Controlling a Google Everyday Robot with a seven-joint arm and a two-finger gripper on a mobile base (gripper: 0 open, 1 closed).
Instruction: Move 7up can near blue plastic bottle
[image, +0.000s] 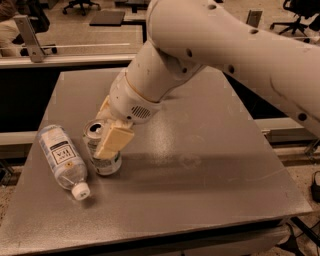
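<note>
As far as the task goes, the main part looks close to done: the can now stands just beside the bottle, with only a narrow strip of table between them, so what seems left is for the gripper to finish letting go and draw away.

At the far left, the bottle (62, 161) lies on its side on the grey table (210, 180), its white cap pointing toward the near edge. Its pale label carries large dark letters running sideways, plus a small round mark below them. I cannot read the word with any confidence, and the finer print is illegible.

Just to its right, the can (107, 164) stands upright near the table's front-left area, its silver top and pull tab showing. It appears to rest on the surface, though I cannot be sure it is fully set down. No brand name shows on the side facing the camera, and much of that side is covered.

The gripper (104, 134) is opening around the can from above. One cream finger (114, 141) lies across its near side, the other sits behind it, and the can no longer fills the gap between them.

Further right, the thick white arm (225, 45) sweeps up and out of view.
</note>
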